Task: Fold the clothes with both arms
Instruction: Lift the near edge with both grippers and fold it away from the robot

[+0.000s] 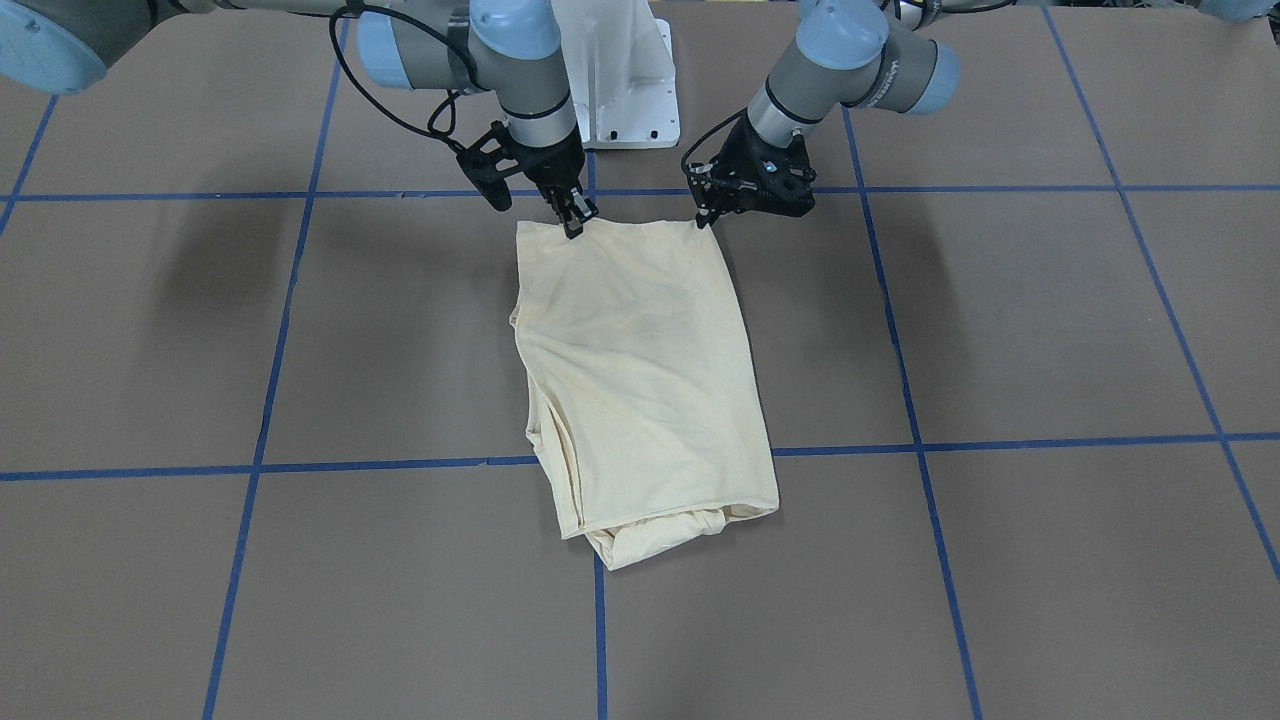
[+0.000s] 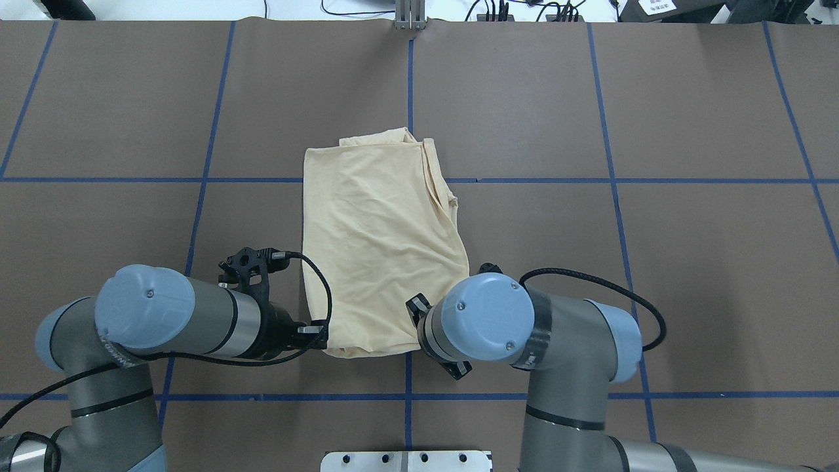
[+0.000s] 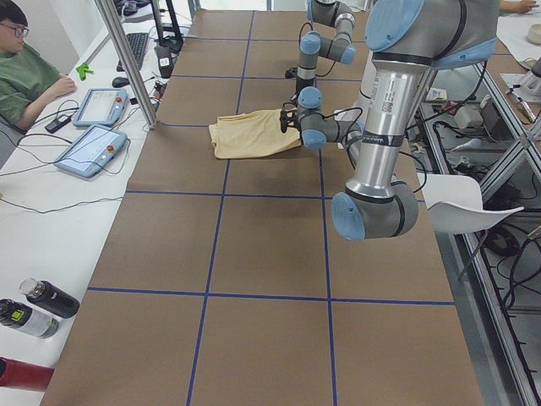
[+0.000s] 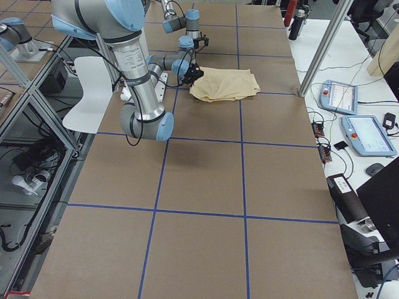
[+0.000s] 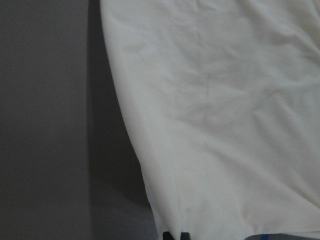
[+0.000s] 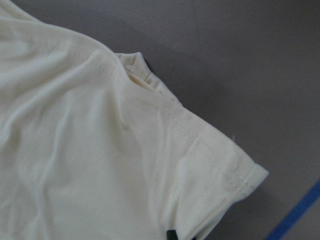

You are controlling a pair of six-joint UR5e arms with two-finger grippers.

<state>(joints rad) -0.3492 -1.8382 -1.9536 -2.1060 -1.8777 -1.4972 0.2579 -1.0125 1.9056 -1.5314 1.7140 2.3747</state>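
Observation:
The pale cream-yellow T-shirt (image 1: 640,370) lies folded into a long panel mid-table, its print and neck label hidden. It also shows in the overhead view (image 2: 380,242). My right gripper (image 1: 574,222) pinches the edge nearest the robot, some way in from one corner; the right wrist view shows the hemmed corner (image 6: 220,165) running down to a dark fingertip. My left gripper (image 1: 703,218) is at the other near corner, shut on the fabric (image 5: 225,125). In the overhead view the left gripper (image 2: 321,335) sits at the shirt's near-left corner. The right one is hidden under its wrist.
The white pedestal base (image 1: 620,80) stands just behind the grippers. Blue tape lines (image 1: 900,440) grid the brown table. An operator (image 3: 25,76) sits at the side bench with teach pendants (image 3: 93,148) and bottles (image 3: 42,304) on it.

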